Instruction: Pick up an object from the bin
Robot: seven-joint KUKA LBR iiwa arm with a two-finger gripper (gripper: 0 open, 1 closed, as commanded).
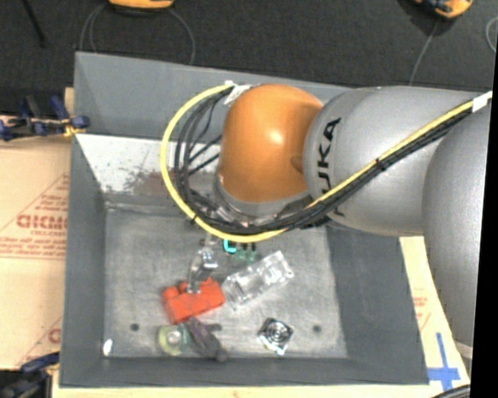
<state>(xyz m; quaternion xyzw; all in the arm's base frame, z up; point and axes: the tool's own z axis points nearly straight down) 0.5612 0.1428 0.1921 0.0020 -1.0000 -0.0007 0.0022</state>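
Note:
My gripper (202, 267) reaches down from under the arm's orange cover into the middle of the bin. Its tip is right at the upper edge of a red-orange blocky thing (195, 301), which lies on the bin floor just in front of it. A clear plastic piece (261, 278) lies directly to the right of the gripper, touching the red thing's right end. The view does not show anything held.
A dark grey thing with a pale green round end (190, 339) lies near the front wall. A small shiny metal piece (275, 334) sits to the front right. A tiny white scrap (107, 346) is in the front left corner. The arm covers the bin's back half.

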